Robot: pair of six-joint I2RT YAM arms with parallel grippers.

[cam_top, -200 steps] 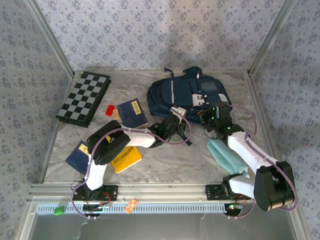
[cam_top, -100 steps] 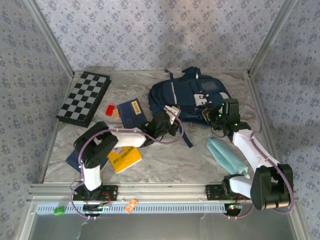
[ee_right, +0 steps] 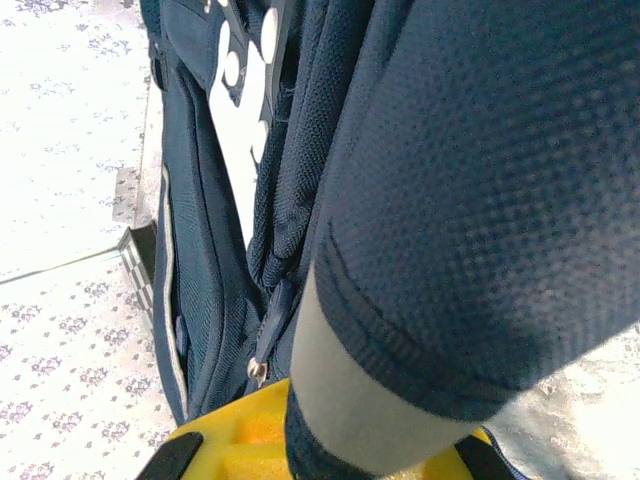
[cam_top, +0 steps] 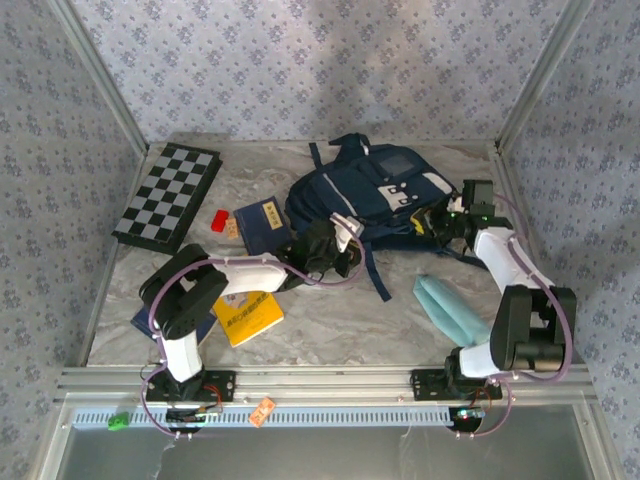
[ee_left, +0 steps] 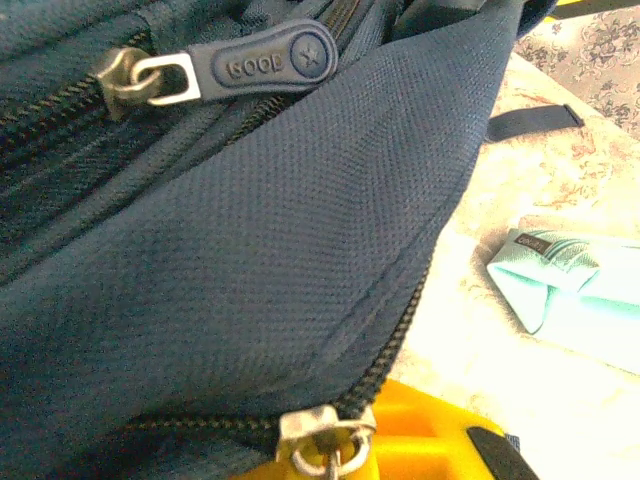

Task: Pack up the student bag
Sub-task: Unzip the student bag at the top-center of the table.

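As it lies under the overhead camera, table (cam_top: pixel 330 325): pale marbled top, walled on three sides, with both arm bases at the near edge.
Student bag (cam_top: pixel 385 190): navy backpack with white patches, lying flat at the far edge, right of the middle. A dark strap trails from it toward the near edge.
Chessboard (cam_top: pixel 167 196): black-and-white, lying flat at the far left corner, well apart from the bag.
Teal pouch (cam_top: pixel 452 308): flat on the right side near the right arm's base, clear of the bag.
Yellow book (cam_top: pixel 250 316): toward the near left, partly under the left arm.
Blue book (cam_top: pixel 265 226): between the chessboard and the bag, just beside the bag's left edge.
Second blue book (cam_top: pixel 150 320): near the left edge, mostly hidden by the left arm.
Left gripper (cam_top: pixel 338 242): at the bag's near left edge, jaws drawn together on a zipper pull of the bag. Left wrist view shows its metal slider and ring at the yellow pads (ee_left: pixel 420 445).
Right gripper (cam_top: pixel 447 216): at the bag's right side, jaws pinched narrow on a fold of bag fabric that passes between its yellow pads (ee_right: pixel 250 440).
Red block (cam_top: pixel 219 219): small, between the chessboard and the blue book.
Other zipper pull (ee_left: pixel 262 66): navy rubber tab on a metal slider, lying on the bag.
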